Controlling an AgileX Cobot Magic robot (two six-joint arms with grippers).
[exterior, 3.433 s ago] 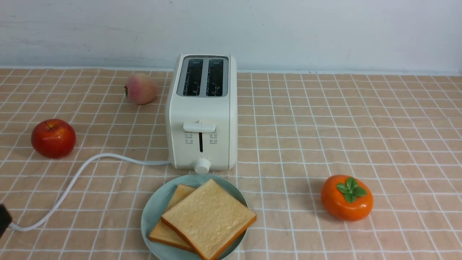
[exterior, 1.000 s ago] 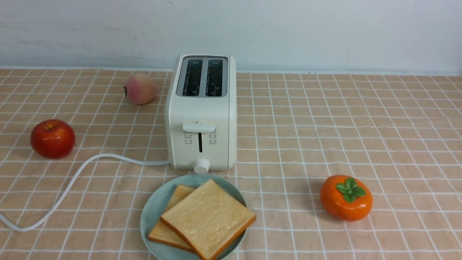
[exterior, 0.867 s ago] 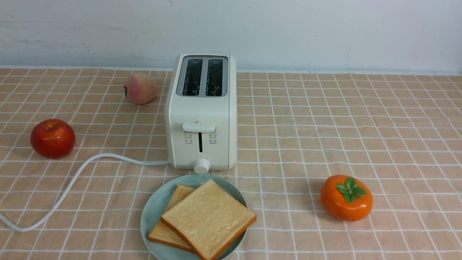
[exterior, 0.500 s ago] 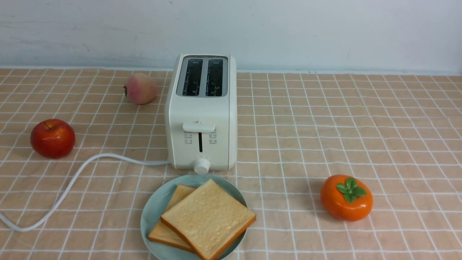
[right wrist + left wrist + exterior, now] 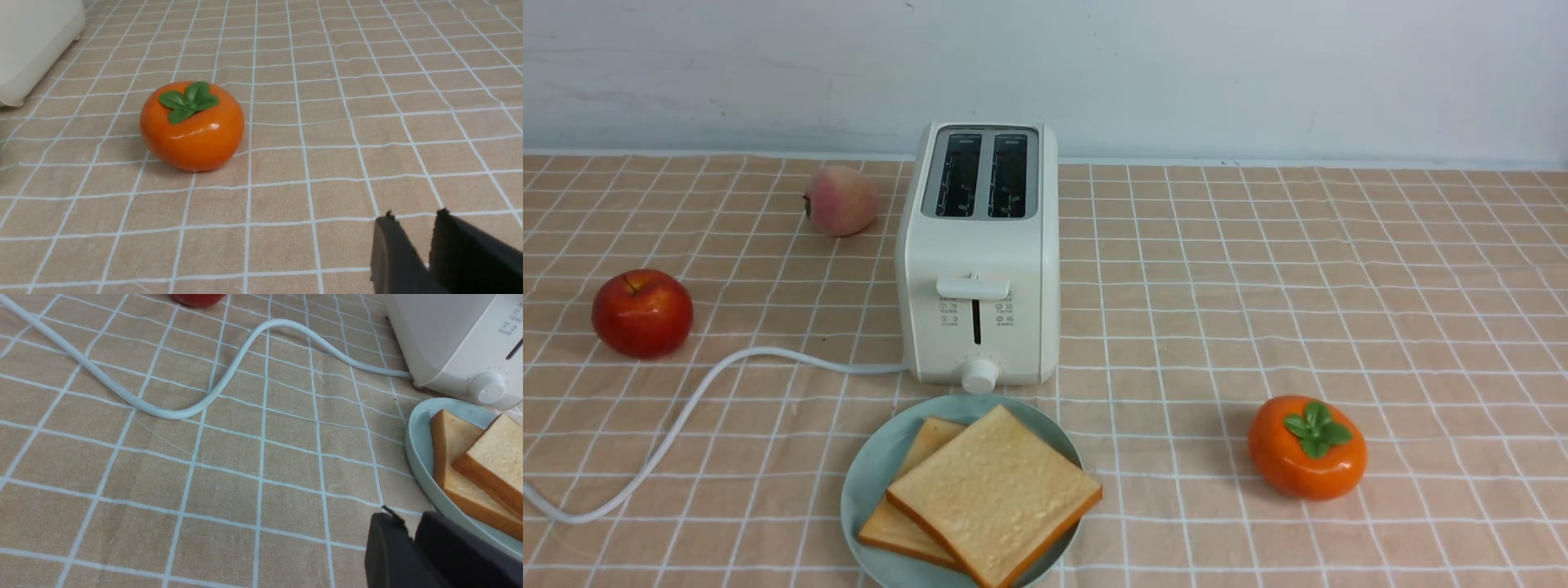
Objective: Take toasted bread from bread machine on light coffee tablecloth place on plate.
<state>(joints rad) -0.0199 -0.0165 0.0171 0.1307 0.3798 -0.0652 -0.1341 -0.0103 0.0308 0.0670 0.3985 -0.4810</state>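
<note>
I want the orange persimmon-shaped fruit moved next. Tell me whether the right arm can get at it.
Probably yes. The orange persimmon-shaped fruit sits alone on the checked tan tablecloth, nothing between it and the right gripper, whose fingers show a narrow gap.

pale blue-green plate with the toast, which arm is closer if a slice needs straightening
Left: its black end effector sits beside the round pale blue-green plate; the right end effector faces the orange persimmon.
</note>
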